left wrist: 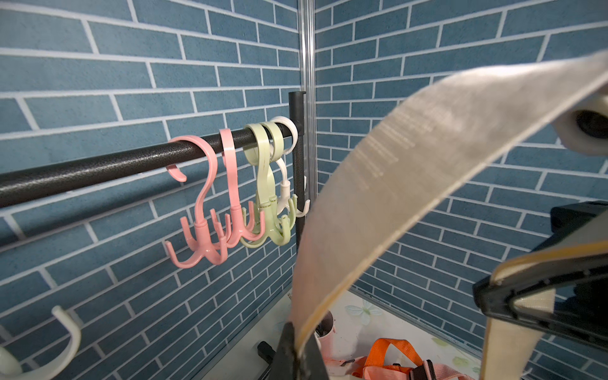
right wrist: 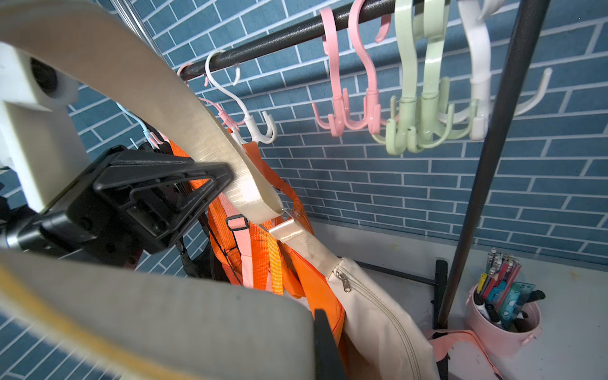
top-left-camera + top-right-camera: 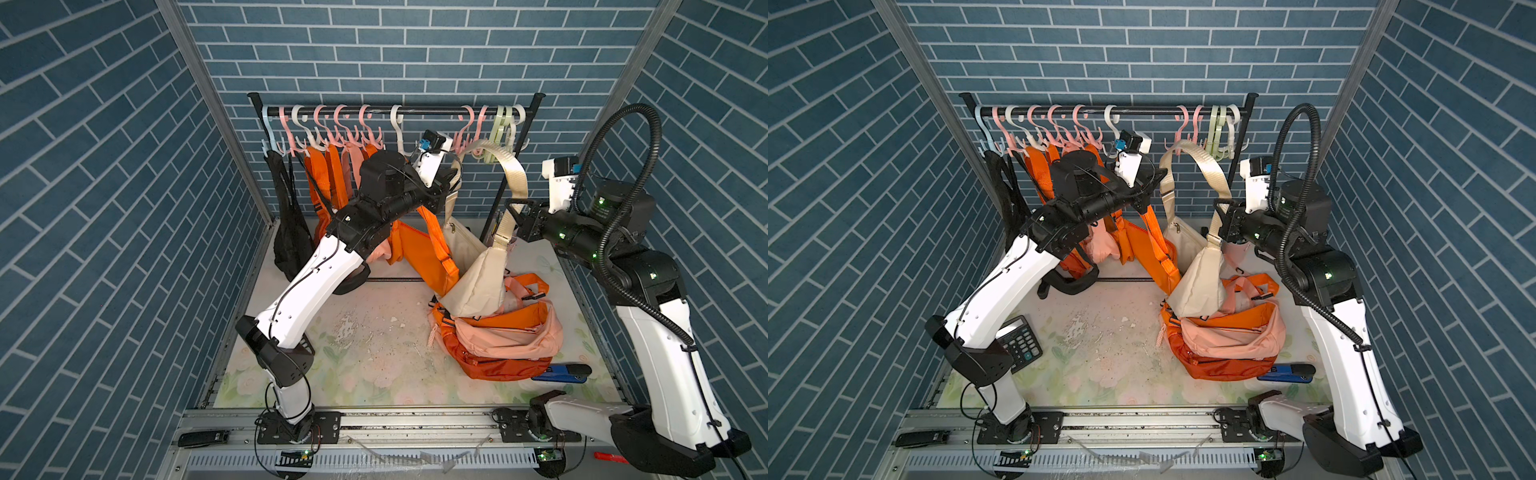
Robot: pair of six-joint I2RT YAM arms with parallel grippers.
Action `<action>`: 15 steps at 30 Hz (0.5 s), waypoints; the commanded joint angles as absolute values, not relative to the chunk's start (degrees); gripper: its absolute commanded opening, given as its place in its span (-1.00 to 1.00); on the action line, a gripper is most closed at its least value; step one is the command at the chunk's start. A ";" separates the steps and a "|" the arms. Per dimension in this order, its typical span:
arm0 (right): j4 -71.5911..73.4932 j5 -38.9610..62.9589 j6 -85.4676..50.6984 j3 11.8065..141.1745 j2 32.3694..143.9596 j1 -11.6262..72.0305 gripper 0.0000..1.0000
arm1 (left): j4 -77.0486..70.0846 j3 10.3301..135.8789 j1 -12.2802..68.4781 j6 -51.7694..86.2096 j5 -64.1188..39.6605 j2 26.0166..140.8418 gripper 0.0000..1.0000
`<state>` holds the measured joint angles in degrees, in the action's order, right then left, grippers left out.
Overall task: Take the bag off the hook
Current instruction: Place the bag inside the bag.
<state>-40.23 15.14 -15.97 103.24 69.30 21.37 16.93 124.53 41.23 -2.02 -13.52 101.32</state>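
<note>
The left gripper [image 3: 448,185] is pinching shut on one leg of the wide cream webbing strap [image 3: 514,166]. The right gripper [image 3: 514,211] is clamping shut on the other leg, a little above where it joins the bag. Between the two pairs of fingers the strap is arching upward in a free loop. Behind that arch, the pink plastic four-pronged hooks [image 1: 201,230] and the pale green ones [image 1: 268,184] are hanging on the black metal rail [image 3: 432,111]. Their prongs are showing bare in both wrist views, so the strap appears to be clear of them already. Below the fingers the cream fabric sling bag [image 3: 478,286] is hanging down, its lower end resting on a heap of orange and pink bags [image 3: 498,336] on the floral tabletop [image 3: 353,374]. By that reading the unhooking is done and the carrying-away is in hand. The next move is calling for both arms to draw back from the rail together, keep the loop off the prongs, then lower the bag and let go.
</note>
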 commanded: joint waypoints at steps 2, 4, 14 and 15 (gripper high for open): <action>-41.72 12.23 -13.13 103.18 67.09 21.45 -1.00 | 16.97 126.46 42.44 -2.99 -13.49 101.35 -1.00; -42.63 11.40 -12.73 103.51 66.84 21.45 -1.00 | 17.15 126.95 42.88 -3.20 -13.48 101.85 -1.00; -46.93 8.41 -11.25 107.19 65.14 21.27 -1.00 | 18.63 129.47 44.59 -4.80 -12.05 102.79 -1.00; -47.40 7.99 -11.12 107.67 65.14 21.27 -1.00 | 18.70 129.64 44.61 -4.83 -12.05 102.96 -1.00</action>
